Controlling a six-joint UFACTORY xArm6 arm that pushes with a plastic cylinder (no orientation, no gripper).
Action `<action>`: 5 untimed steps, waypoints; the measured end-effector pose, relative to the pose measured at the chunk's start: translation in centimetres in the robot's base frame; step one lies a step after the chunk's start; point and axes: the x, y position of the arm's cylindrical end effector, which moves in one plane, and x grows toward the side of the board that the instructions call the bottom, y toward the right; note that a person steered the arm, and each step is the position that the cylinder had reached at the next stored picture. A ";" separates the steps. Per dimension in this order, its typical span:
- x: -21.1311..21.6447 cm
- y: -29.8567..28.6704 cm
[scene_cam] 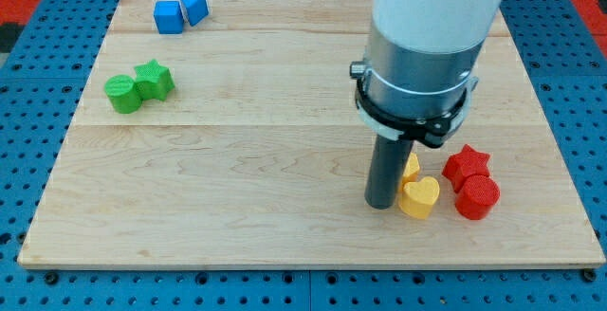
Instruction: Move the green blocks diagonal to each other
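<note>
A green round block (121, 94) and a green star block (155, 80) sit touching side by side at the view's left, the star up and to the right of the round one. My tip (382, 203) rests on the board at the view's lower right, far from the green blocks. It stands just left of a yellow heart block (420, 197) and touches or nearly touches it.
A second yellow block (411, 168) is partly hidden behind the rod. A red star block (467, 165) and a red round block (477, 197) sit right of the yellow ones. A blue cube (169, 16) and another blue block (195, 8) sit at the top left.
</note>
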 end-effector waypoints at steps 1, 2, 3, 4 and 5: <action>-0.4 -5.4; -0.4 -10.3; -0.4 -14.1; -0.4 -18.4; -1.6 -22.1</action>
